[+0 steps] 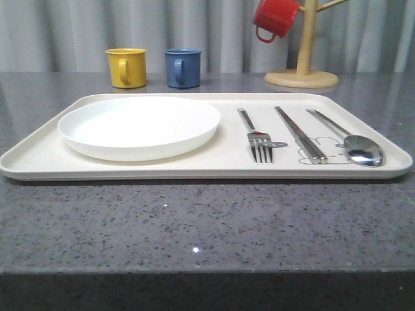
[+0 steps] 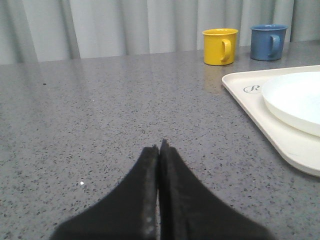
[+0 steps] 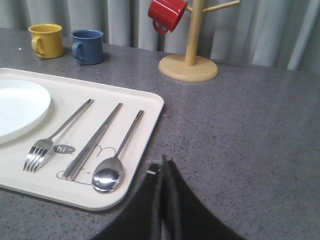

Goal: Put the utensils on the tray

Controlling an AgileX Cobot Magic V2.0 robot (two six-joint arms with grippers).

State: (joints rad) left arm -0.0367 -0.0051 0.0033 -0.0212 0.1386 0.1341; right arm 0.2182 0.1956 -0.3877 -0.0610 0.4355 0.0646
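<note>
Front view: the cream tray with its low rim lies on the grey table, carrying the round white plate, then shiny chopsticks, spoon and fork side by side, over a print that seems a rabbit. Both the left gripper and right gripper are pressed closed, empty, over bare table.

Left pincer matte blk tapered fingers, right pincer same
</note>
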